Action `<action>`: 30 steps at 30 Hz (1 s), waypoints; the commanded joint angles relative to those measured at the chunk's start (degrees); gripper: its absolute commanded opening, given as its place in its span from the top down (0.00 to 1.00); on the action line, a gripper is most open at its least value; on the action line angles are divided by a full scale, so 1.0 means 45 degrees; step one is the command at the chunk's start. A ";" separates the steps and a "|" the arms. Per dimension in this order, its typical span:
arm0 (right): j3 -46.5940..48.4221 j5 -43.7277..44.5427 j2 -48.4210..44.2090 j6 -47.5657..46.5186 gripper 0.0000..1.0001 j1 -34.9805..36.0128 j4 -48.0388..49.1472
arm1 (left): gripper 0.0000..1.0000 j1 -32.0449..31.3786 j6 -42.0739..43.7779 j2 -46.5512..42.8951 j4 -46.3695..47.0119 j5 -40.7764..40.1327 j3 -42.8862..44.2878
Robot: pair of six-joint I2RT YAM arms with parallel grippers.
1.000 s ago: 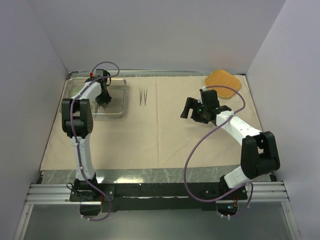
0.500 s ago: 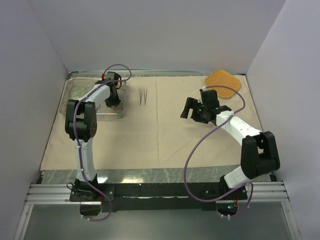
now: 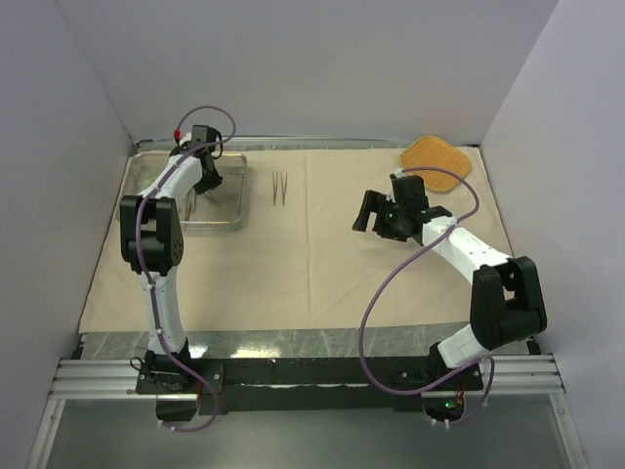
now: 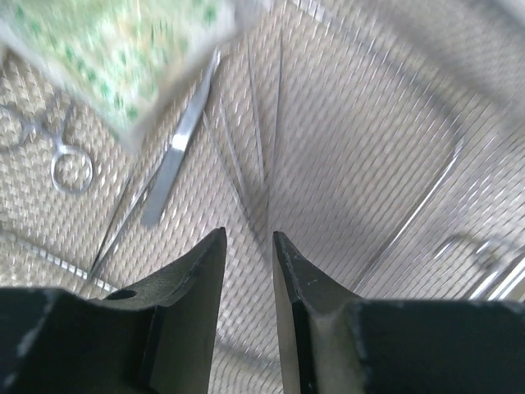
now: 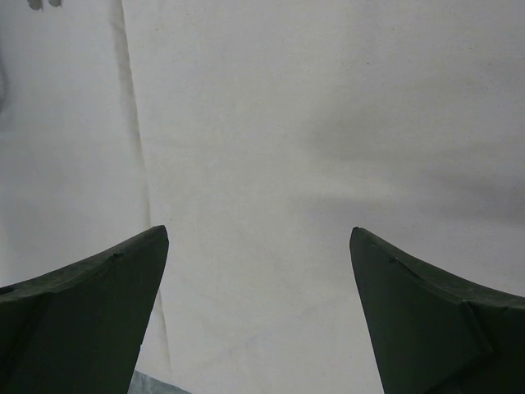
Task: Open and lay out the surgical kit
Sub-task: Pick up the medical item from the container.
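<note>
While the left end effector hovered narrowly parted and empty over the wire-mesh tray, thin tweezers lay just ahead on the mesh; a misaligned pinch could snag the wire instead; the right end effector was spread wide above the cloth.

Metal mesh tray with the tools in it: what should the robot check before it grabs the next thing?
1. Left arm's jaws empty: ok, slightly apart with nothing between them.
2. Left arm's jaws over the rectangular steel wire-mesh tray: ok.
3. Things left to take: ok, ring-handled forceps, a flat steel tool and a green-white packet lie inside.
4. Jaws aimed at one tool: ok, thin tweezers lie just ahead of them on the mesh.
5. Room on the large beige cloth: ok, bare beside the thin steel tweezers.
6. Right arm's jaws out of the way: ok, wide open above the cloth, apart from the tray.
</note>
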 commanded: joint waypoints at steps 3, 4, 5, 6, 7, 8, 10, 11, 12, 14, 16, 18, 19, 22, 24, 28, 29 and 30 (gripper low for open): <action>0.0064 0.0005 -0.0077 -0.0065 0.00 -0.0028 0.0334 | 0.66 0.0133 -0.0312 0.1120 0.0335 0.0135 0.1721; 0.0084 0.0005 -0.0096 -0.0065 0.00 -0.0028 0.0314 | 0.66 0.0152 -0.0292 0.1259 0.0335 0.0193 0.1820; 0.0084 0.0024 -0.0077 -0.0103 0.00 -0.0009 0.0295 | 0.67 0.0152 -0.0311 0.1376 0.0296 0.0290 0.1937; 0.0084 0.0024 -0.0077 -0.0085 0.00 -0.0028 0.0295 | 0.67 0.0152 -0.0331 0.1609 0.0237 0.0311 0.2113; 0.0084 0.0063 -0.0096 -0.0123 0.00 -0.0028 0.0275 | 0.67 0.0152 -0.0350 0.1689 0.0256 0.0350 0.2153; 0.0045 0.0044 -0.0115 -0.0104 0.00 -0.0028 0.0275 | 0.67 0.0152 -0.0370 0.1767 0.0198 0.0408 0.2192; 0.0025 0.0102 -0.0155 -0.0084 0.00 -0.0009 0.0275 | 0.67 0.0152 -0.0409 0.1885 0.0198 0.0428 0.2154; -0.0013 0.0102 -0.0174 -0.0084 0.00 -0.0009 0.0275 | 0.67 0.0152 -0.0428 0.1924 0.0159 0.0409 0.2134; -0.0014 0.0122 -0.0194 -0.0084 0.00 -0.0028 0.0275 | 0.67 0.0172 -0.0467 0.1943 0.0139 0.0428 0.2076; -0.0014 0.0141 -0.0174 -0.0084 0.00 -0.0028 0.0256 | 0.67 0.0152 -0.0507 0.1885 0.0217 0.0448 0.1939; -0.0033 0.0141 -0.0174 -0.0084 0.00 -0.0009 0.0275 | 0.67 0.0152 -0.0507 0.1768 0.0373 0.0564 0.1607; -0.0033 0.0083 -0.0135 -0.0065 0.00 -0.0009 0.0295 | 0.68 0.0152 -0.0526 0.1787 0.0335 0.0604 0.1528; -0.0033 0.0083 -0.0155 -0.0045 0.00 -0.0009 0.0295 | 0.69 0.0152 -0.0546 0.1807 0.0257 0.0604 0.1528; -0.0053 0.0083 -0.0155 -0.0045 0.00 -0.0047 0.0314 | 0.72 0.0152 -0.0604 0.1807 0.0003 0.0740 0.1451; -0.0053 0.0102 -0.0155 -0.0045 0.00 -0.0009 0.0334 | 0.73 0.0152 -0.0624 0.1652 -0.0036 0.0838 0.1198; -0.0111 0.0141 -0.0194 -0.0026 0.00 -0.0009 0.0334 | 0.73 0.0114 -0.0585 0.1261 -0.0036 0.0916 0.0670; -0.0111 0.0141 -0.0194 -0.0026 0.00 -0.0028 0.0334 | 0.74 0.0133 -0.0546 0.1144 -0.0056 0.0994 0.0553; -0.0111 0.0141 -0.0194 -0.0026 0.00 -0.0028 0.0353 | 0.74 0.0133 -0.0526 0.1104 -0.0114 0.0995 0.0494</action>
